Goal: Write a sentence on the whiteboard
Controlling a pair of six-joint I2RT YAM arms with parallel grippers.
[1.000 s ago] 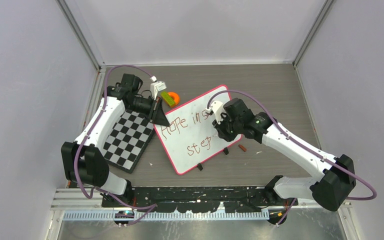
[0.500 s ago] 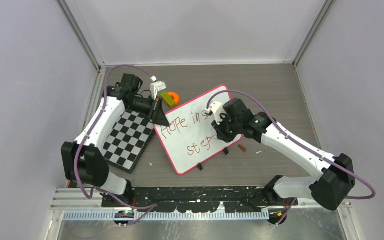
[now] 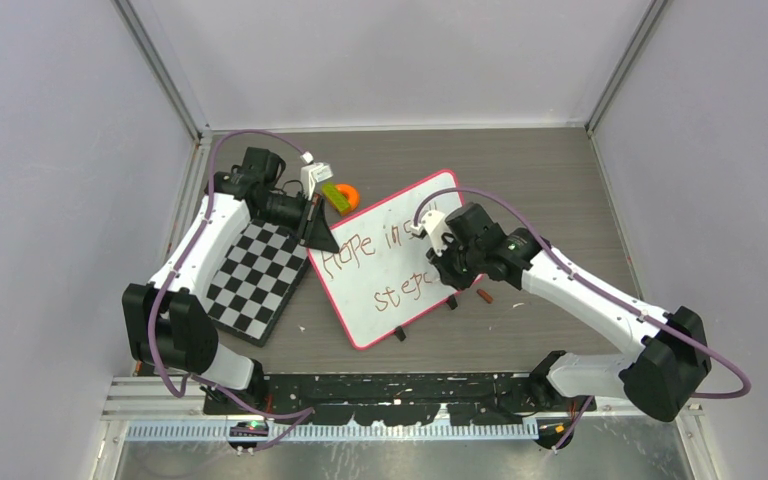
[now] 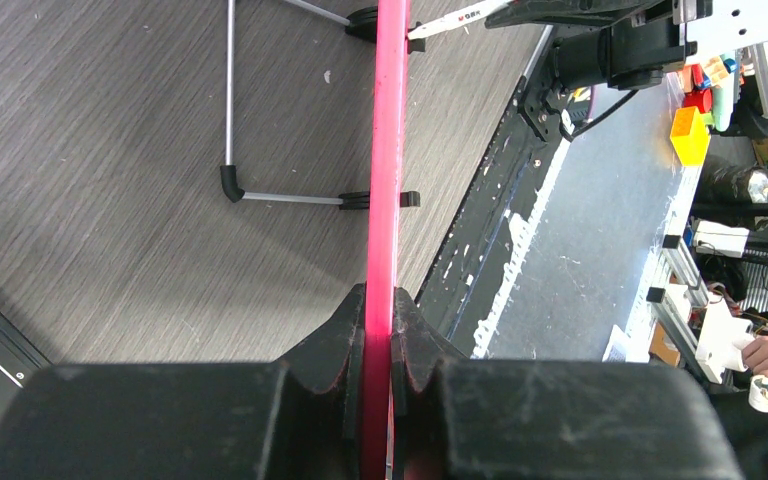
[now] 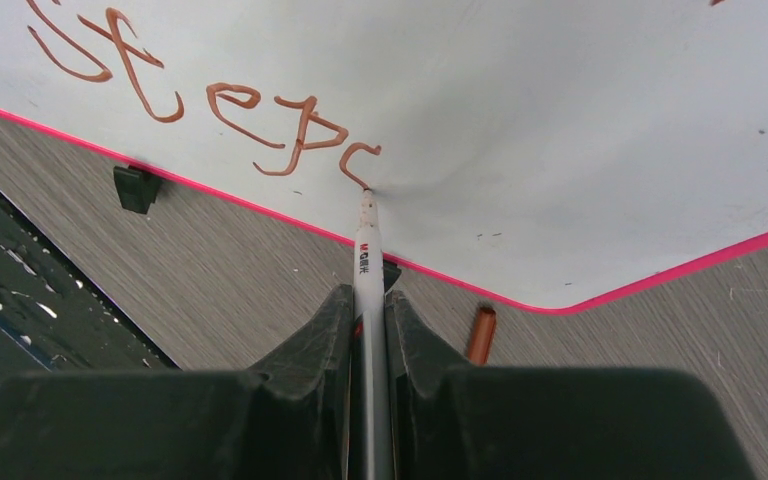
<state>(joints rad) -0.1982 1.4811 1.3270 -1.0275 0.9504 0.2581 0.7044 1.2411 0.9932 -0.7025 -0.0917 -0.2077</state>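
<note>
Looking down from the top camera, the whiteboard [image 3: 365,318] lies slanted on the wooden surface [image 3: 540,180] between the two arms. The left pincer [image 3: 317,233] meets its far-left corner, with a checkerboard [image 3: 255,275] just to that pincer's left and a small orange-and-green object [image 3: 340,195] just beyond it. The right pincer [image 3: 447,268] sits over the board's near-right edge, at the end of the sentence [image 3: 350,258]. A brown marker cap [image 3: 484,295] lies just to its right.

From the left wrist, the pincer is clamped tight on the board's pink rim, seen edge-on, with a black clip foot [image 4: 408,198] ahead.

From the right wrist, the pincer is closed on a white marker [image 5: 367,255]. Its tip touches the board at the tail of a curved stroke following "step".
</note>
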